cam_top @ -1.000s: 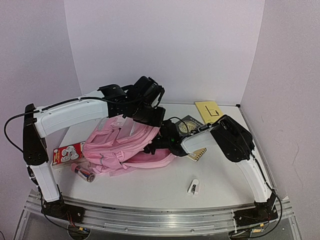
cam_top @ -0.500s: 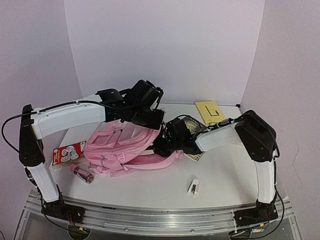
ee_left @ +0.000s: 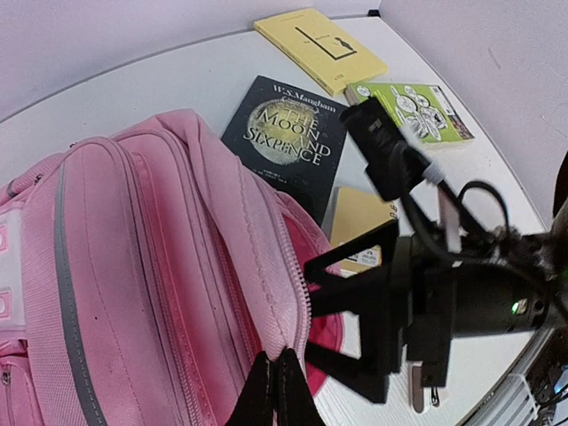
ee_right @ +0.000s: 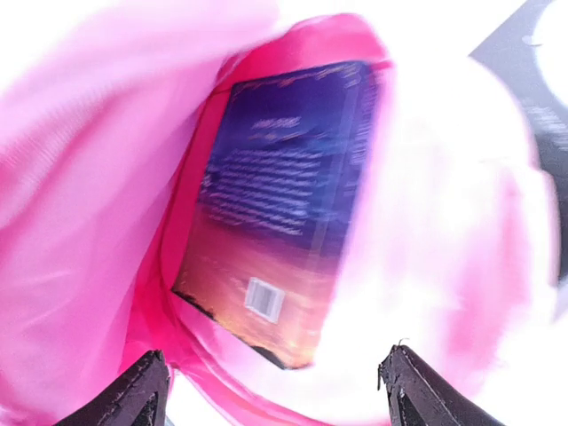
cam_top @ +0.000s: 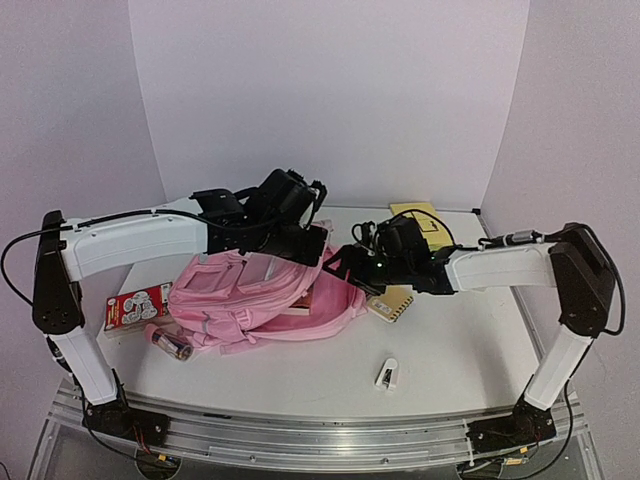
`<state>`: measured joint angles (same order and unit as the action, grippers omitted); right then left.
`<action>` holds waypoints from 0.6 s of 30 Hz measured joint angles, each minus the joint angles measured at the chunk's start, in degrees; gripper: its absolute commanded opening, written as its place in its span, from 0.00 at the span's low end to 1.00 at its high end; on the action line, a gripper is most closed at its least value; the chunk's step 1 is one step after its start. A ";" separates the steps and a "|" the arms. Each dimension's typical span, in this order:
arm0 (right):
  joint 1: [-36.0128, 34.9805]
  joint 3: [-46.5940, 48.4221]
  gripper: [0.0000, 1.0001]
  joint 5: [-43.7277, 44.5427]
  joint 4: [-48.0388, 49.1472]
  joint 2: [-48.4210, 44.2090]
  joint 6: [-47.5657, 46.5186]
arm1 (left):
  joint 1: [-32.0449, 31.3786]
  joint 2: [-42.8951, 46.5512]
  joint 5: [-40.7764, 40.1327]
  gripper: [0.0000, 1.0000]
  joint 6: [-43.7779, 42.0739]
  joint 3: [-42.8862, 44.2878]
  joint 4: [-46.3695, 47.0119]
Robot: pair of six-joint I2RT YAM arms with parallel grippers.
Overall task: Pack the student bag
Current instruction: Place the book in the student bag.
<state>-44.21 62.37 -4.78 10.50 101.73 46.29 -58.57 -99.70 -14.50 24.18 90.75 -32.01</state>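
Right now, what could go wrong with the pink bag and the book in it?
1. The left jaws pinch the student bag at its zip edge; if they slip, the mouth may flop shut.
2. The book lies near the opening and might slide out.
3. The open right jaws sit close to the fabric and could snag it.

Soft, even, bright light throughout; beyond the right claw (ee_right: 275, 390) the student bag (ee_right: 80, 177) is motion-blurred and washed out.

The left gripper (ee_left: 273, 382) was pinched tight, fingers clamped on the rim of the student bag (ee_left: 133, 266), with the left arm (cam_top: 130, 235) bent forward. The right gripper (ee_right: 275, 355) stood just beside those fingers, jaws spread wide, with the right arm (cam_top: 500, 268) stretched nearly level.
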 measured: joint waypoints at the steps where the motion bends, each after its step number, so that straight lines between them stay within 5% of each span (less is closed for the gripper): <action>1: 0.63 -0.92 0.82 0.54 -0.69 -1.32 -0.26 | 0.00 0.00 0.63 0.00 -0.45 -0.46 0.36; 6: 5.46 -6.36 0.87 6.98 -7.24 -11.35 -2.78 | 0.04 -1.18 5.40 0.06 -3.18 -1.67 1.16; 10: 10.48 -9.75 0.91 11.84 -12.67 -19.61 -4.39 | 0.00 -4.94 9.53 0.37 -5.23 -1.67 1.55; 15: 16.51 -11.04 0.94 14.52 -19.45 -23.47 -7.01 | -0.02 -10.73 14.68 0.97 -7.26 0.54 1.38; 18: 20.00 -11.02 0.94 13.42 -22.31 -23.44 -8.30 | 0.00 -13.47 16.21 1.00 -8.16 5.00 1.51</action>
<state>-24.21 51.35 8.64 -11.81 78.29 37.98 -58.57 -113.17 1.70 16.02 95.75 -30.49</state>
